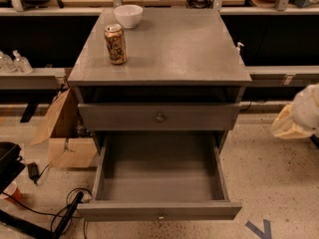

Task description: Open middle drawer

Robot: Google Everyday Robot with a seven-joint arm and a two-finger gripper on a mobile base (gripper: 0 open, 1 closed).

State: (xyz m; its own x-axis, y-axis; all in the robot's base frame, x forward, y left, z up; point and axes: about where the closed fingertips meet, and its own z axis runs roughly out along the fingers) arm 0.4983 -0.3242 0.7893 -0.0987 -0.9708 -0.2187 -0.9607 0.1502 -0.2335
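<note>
The middle drawer (159,210) is pulled far out of the grey cabinet. Its grey box interior (159,171) is empty, and a small round knob (160,216) sits at the centre of its flat front. Above it, another grey drawer (159,117) with a round knob is closed. My gripper (286,126) is at the right edge of the camera view, beside the cabinet at the height of the closed drawer. It is well apart from both drawers and touches nothing.
On the cabinet top (179,49) stand a drink can (115,44) and a white bowl (128,15). A cardboard box (62,133) sits on the floor to the left, with cables and a black object (10,158) further left. Shelving runs behind.
</note>
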